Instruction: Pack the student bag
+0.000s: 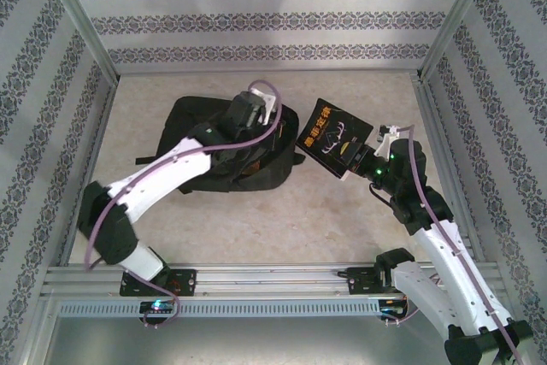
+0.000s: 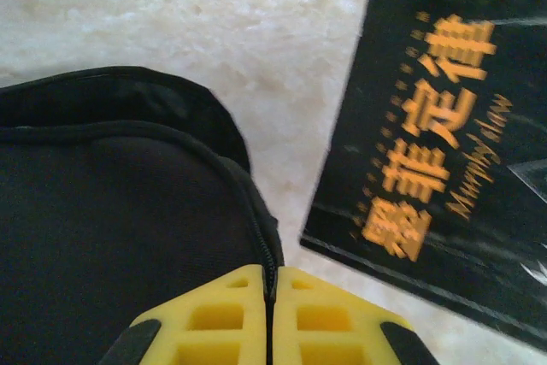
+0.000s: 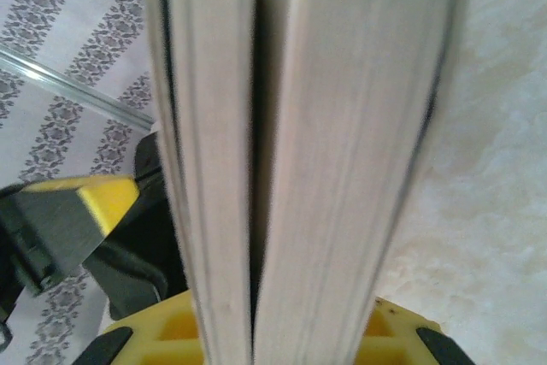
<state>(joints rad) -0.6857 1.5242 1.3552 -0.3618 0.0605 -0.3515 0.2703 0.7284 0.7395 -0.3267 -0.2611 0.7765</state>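
Left pincer [image 2: 270, 288]: fingers pressed together, apparently pinching zip edge of student bag [image 1: 190, 119]. Right pincer [image 1: 357, 160]: you are clamping black book [image 1: 329, 136], hanging just right of bag, long axis slanting bagward; right arm nearer.

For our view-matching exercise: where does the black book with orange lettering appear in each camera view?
Top external: black book right of centre, beside the student bag.
Left wrist: book at the right, cover showing.
Right wrist: book in the centre, page edges toward the lens.
Shared landmark: the beige tabletop.
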